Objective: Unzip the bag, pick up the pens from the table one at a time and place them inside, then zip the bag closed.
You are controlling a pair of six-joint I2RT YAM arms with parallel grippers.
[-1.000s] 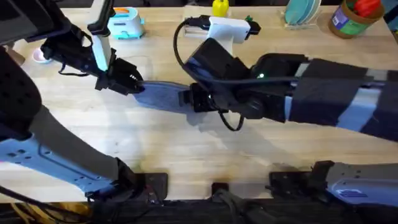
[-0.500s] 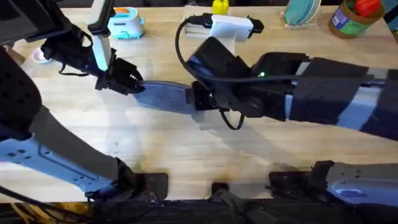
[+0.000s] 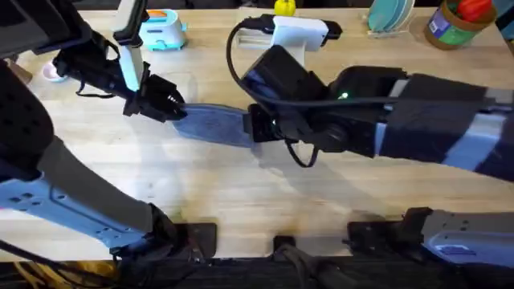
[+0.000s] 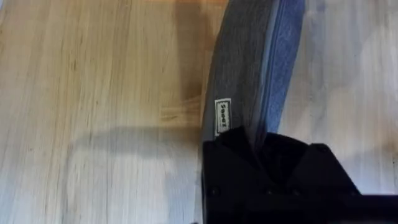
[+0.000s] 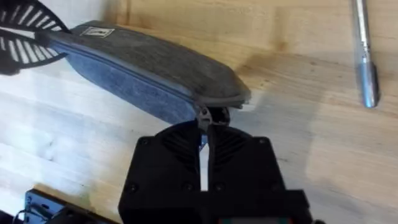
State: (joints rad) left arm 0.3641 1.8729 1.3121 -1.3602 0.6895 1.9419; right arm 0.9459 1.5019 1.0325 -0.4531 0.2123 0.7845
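- The left gripper (image 3: 170, 103) clamps the bag's (image 3: 210, 124) left end; in the left wrist view its dark fingers (image 4: 267, 155) close over the fabric edge just beside the small woven label, so it is holding the bag up.
- The bag is held up above the table (image 3: 241, 193), mid-table, between the two grippers, its long axis running left to right. It is blue-grey, denim-like, slim and oblong, with the zipper line along its length; the seam looks closed over the stretch I can see.
- The right gripper (image 3: 261, 128) sits at the bag's right end. In the right wrist view its fingers (image 5: 205, 140) are drawn narrow, almost together, right at the metal pull (image 5: 203, 114); they seem to pinch it, though I cannot be certain the pull is truly caught.
- Step in hand, as I judge it: unzipping, at its very start, one gripper anchoring and the other on the pull.
- The next move calls for drawing the pull along the zipper toward the left end, keeping the line straight while the left grip resists, so the bag does not drag or bunch.
- The pen (image 5: 364, 53), slim and silver, lies on the table well apart from the bag, not yet picked up.
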